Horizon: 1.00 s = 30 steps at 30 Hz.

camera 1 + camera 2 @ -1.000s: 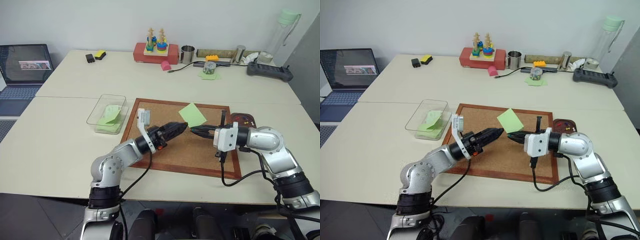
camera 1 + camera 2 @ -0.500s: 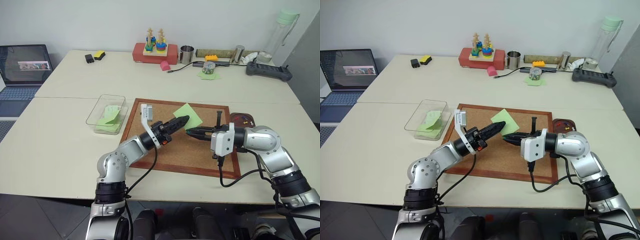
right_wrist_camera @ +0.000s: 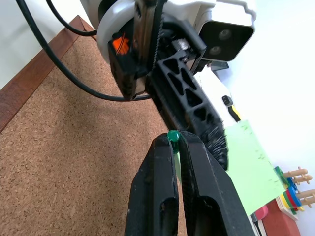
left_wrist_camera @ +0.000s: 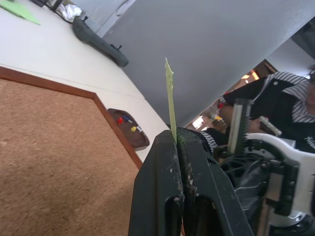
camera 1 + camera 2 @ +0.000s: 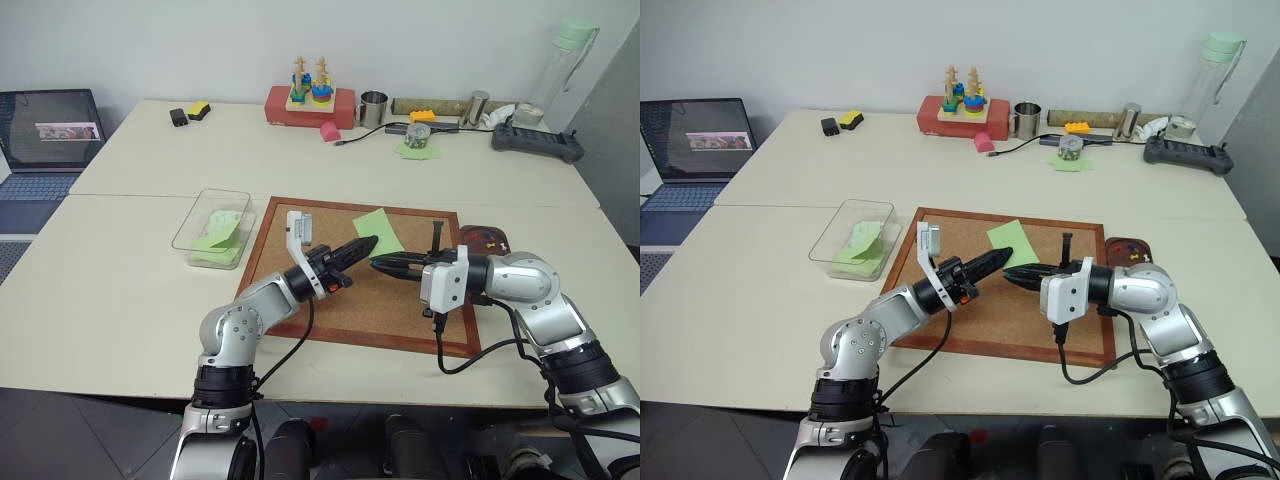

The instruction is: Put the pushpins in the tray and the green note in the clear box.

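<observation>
Left gripper [image 4: 178,140] was closed flat on the green note [image 5: 378,232], seen edge-on, most of the sheet hidden. Right gripper [image 3: 173,141] was pinched shut on a green pushpin [image 3: 173,134], shank unseen, probably free of the corkboard [image 5: 300,237]. Tray [image 5: 497,238] with pushpins [image 4: 126,123] beside the board; clear box [image 5: 196,224] well apart on the beige table [image 5: 120,290].

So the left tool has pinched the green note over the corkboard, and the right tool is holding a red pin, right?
Nearly. The left tool has indeed pinched the green note over the corkboard. But the pin in the right tool has a green head, not red, as the right wrist view shows.
</observation>
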### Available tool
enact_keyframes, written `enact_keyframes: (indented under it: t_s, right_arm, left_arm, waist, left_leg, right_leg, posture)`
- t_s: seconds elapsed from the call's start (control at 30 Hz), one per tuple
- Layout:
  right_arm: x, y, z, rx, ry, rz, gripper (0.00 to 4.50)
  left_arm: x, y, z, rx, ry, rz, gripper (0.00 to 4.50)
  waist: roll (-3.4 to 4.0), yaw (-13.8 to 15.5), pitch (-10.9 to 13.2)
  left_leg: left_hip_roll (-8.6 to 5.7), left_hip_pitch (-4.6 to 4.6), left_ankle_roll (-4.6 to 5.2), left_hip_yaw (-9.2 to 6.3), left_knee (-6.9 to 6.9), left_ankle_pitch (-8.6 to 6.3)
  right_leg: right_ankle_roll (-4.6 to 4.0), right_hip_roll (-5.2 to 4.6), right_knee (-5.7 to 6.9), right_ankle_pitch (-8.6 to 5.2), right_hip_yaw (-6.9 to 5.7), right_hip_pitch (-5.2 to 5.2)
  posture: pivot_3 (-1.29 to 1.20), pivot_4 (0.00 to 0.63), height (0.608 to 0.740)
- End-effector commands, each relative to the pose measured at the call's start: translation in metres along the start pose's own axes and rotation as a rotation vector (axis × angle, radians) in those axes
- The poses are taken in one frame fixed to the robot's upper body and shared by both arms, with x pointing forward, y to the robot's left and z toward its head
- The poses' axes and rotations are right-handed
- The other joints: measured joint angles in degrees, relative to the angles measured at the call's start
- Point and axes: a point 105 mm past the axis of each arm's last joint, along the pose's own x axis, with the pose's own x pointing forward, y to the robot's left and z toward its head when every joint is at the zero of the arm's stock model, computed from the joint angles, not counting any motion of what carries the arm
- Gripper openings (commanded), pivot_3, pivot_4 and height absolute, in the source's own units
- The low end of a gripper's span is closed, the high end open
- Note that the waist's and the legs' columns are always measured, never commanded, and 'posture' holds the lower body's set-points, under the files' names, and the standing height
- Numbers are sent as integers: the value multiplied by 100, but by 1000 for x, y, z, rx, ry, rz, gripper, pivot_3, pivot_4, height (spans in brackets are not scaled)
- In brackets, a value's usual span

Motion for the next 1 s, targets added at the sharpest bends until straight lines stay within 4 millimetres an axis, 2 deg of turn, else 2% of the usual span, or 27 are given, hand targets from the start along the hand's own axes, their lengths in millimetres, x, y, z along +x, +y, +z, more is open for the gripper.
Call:
enact_keyframes:
  t_s: [0.03,0.17,0.27,0.33,0.47,0.6,0.67,0.83,1.0]
  right_arm:
    - [-2,-13,12,-61,-40,-46,0]
    - [-4,-14,16,-56,-48,-67,0]
    - [-10,-18,13,-19,-26,-107,0]
    - [-20,-27,-3,73,55,-201,0]
    - [-57,-43,-62,330,346,-458,0]
    - [-86,-46,-95,492,517,-643,0]
    - [-101,-39,-114,572,603,-718,0]
    - [-118,-17,-142,753,724,-807,0]
    - [-120,-8,-152,843,755,-834,0]
  left_arm:
    - [2,12,2,50,-19,77,29]
    - [1,32,-2,85,-14,192,29]
    - [2,35,-3,101,-19,211,29]
    - [3,29,0,125,-25,185,29]
    - [3,3,12,180,-48,80,29]
    - [1,-9,16,225,-41,43,29]
    - [-1,-17,17,259,-23,20,29]
    - [-3,-28,20,313,-2,-15,29]
    - [-3,-31,18,328,4,-19,29]
  waist:
    - [0,1,0]
    - [0,0,0]
    - [0,4,-1]
    - [0,8,-1]
    - [0,14,-1]
    - [3,11,-2]
    - [3,0,-3]
    - [4,-3,-3]
    - [5,-12,-3]
  left_leg:
    - [-1,0,1,0,0,0]
    - [-2,2,2,1,1,-1]
    - [-2,2,2,1,2,-1]
    - [-1,0,2,0,2,-1]
    - [-1,-2,2,1,10,-1]
    - [1,-1,2,1,11,-1]
    - [0,0,5,5,10,-2]
    - [-3,0,9,10,9,-4]
    - [-4,1,10,13,9,-4]
  right_leg:
    - [0,0,0,0,0,0]
    - [0,0,3,0,1,0]
    - [0,0,3,0,1,0]
    - [0,0,3,0,1,0]
    - [-1,-3,6,1,3,1]
    - [-3,-2,10,2,3,1]
    - [-4,1,11,2,5,0]
    - [-4,2,11,2,7,0]
    - [-4,2,13,2,8,0]
  posture:
    - [0,150,740]
    - [0,150,740]
    - [0,150,740]
    - [0,150,740]
    - [0,150,740]
    - [0,150,740]
    - [0,150,740]
    - [0,150,740]
    - [0,150,740]
